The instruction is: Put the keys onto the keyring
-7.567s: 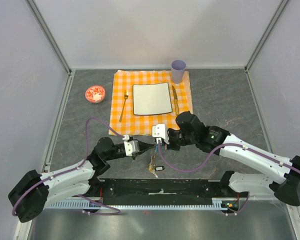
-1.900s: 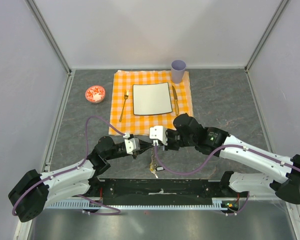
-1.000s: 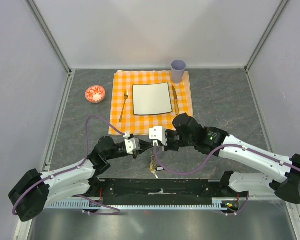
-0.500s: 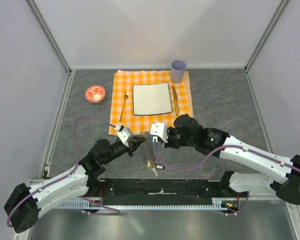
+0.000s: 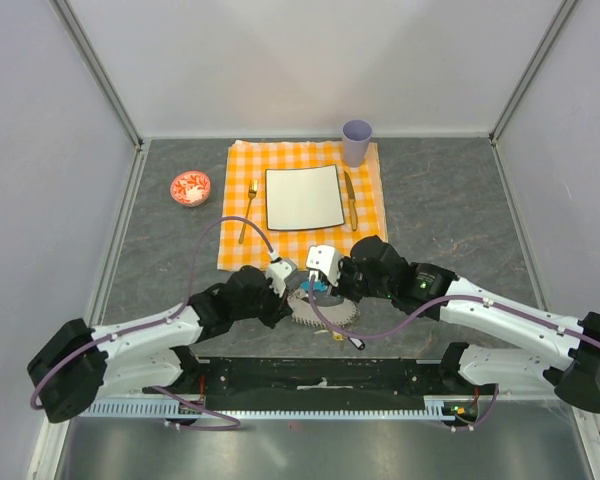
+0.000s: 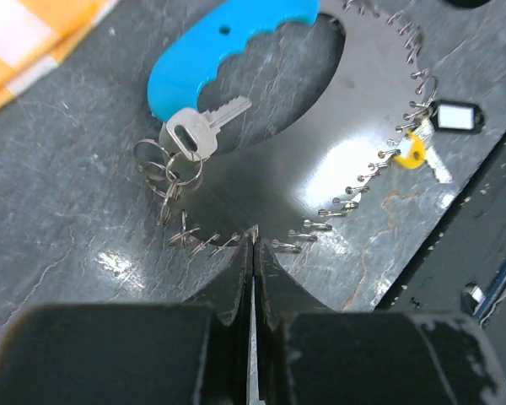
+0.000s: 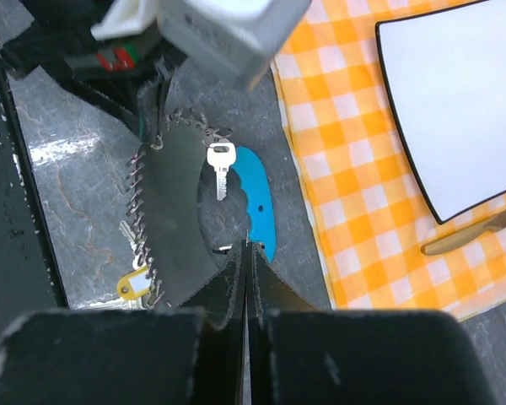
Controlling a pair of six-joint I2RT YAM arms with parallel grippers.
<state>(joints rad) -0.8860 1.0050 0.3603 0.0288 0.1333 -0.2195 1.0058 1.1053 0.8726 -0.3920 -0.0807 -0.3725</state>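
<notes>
Left end effector (image 6: pixel 251 250): fingers pressed together, no gap. Tips sit at the rim of a grey blurred fan (image 6: pixel 320 169) edged w/ small wire loops; can't tell if anything thin is pinched. Just beyond the tips, slightly left: keyring (image 6: pixel 162 165), a cluster of small wire rings lying on the grey surface (image 6: pixel 59 219). Silver key (image 6: pixel 201 128) has its head overlapping those rings, blade pointing away and right. Behind it is the turquoise tag (image 6: pixel 228 46), scalloped edge, one small hole. Further right of the tips: yellow-capped key (image 6: pixel 409 152), then a black tag (image 6: pixel 455 116) w/ white label window, writing too small to tell.

Right end effector (image 7: pixel 246 250): also clamped tight, tips just beside the near end of the turquoise tag. Silver key is a bit further out, left of the tag. Checked cloth (image 7: pixel 346 169) and white plate (image 7: pixel 455 101) lie well beyond, to the right.
</notes>
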